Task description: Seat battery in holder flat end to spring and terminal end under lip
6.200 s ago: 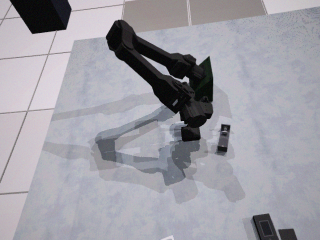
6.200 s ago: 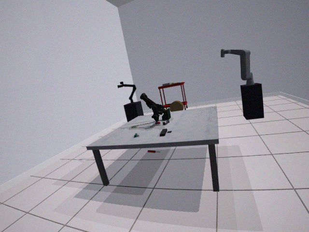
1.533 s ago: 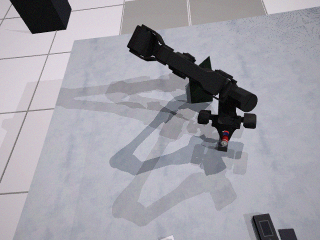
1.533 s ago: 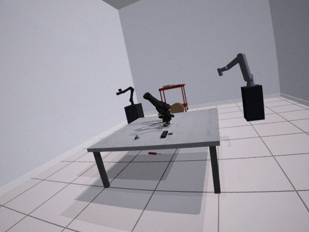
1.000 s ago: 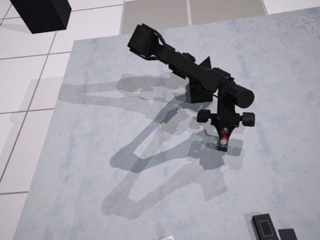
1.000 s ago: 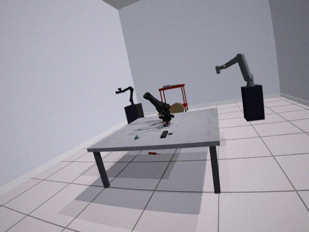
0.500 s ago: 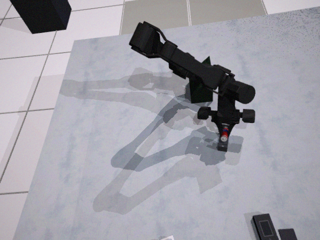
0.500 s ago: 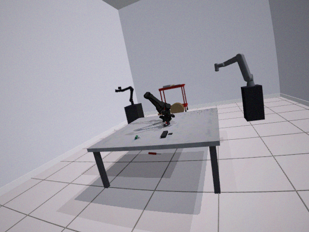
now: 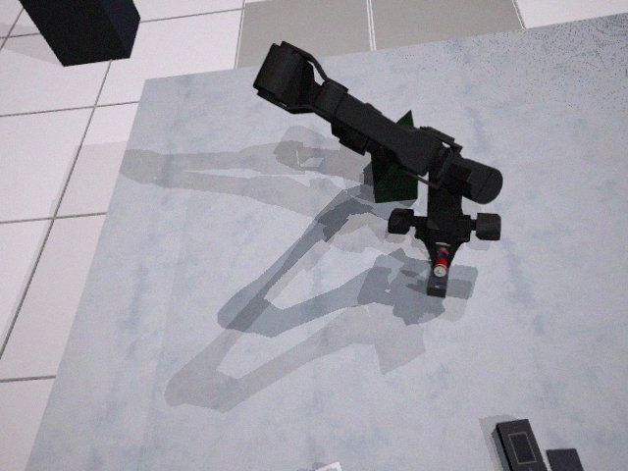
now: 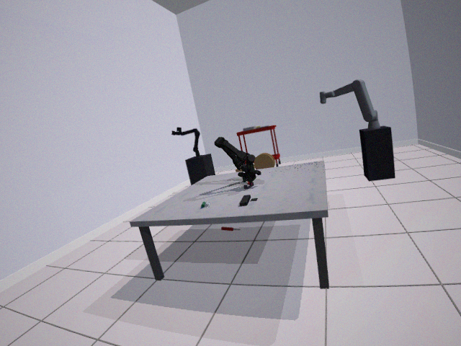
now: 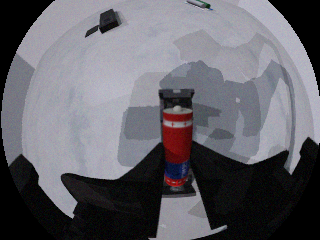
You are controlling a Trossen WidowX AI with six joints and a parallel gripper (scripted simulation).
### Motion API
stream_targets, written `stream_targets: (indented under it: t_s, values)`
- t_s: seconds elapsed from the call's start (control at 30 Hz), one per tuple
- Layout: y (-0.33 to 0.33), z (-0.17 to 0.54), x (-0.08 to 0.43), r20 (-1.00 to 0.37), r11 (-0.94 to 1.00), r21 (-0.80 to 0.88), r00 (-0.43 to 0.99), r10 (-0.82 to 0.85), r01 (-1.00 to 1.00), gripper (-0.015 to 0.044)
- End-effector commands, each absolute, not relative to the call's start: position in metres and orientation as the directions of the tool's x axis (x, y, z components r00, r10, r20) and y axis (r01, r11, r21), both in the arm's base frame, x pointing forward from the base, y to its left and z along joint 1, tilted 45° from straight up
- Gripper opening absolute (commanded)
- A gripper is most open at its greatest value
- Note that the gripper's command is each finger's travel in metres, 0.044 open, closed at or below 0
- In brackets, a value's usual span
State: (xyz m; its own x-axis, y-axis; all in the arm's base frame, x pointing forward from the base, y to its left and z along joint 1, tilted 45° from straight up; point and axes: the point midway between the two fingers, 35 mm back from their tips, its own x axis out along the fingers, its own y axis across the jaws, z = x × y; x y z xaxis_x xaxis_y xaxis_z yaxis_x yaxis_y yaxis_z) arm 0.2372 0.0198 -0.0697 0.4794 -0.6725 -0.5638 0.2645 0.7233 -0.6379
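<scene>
A red and blue battery is held between the fingertips of my gripper, which is shut on it. The battery is over the black holder. In the wrist view its terminal end, with a pale nub, points to the holder's far end wall and lip, and appears raised and short of them. Its blue, flat end is at the near end, where a bit of spring shows. The battery looks tilted, terminal end up. The fingers hide the holder's long sides, and whether the flat end touches the spring is hard to tell.
A black box-like device and a small flat dark piece lie together on the table. A green and white object lies apart from them. A dark green angular block stands under the arm.
</scene>
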Motion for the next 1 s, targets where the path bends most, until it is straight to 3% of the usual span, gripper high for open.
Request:
stream_targets:
  t_s: [0.0,0.97]
  values:
    - [0.0181,-0.0741,0.2349,-0.593,0.729,-0.635,0.442,-0.673,0.257,0.0067]
    - [0.0137,-0.0792,0.2441,-0.685,0.726,-0.634,0.243,-0.687,0.266,0.0067]
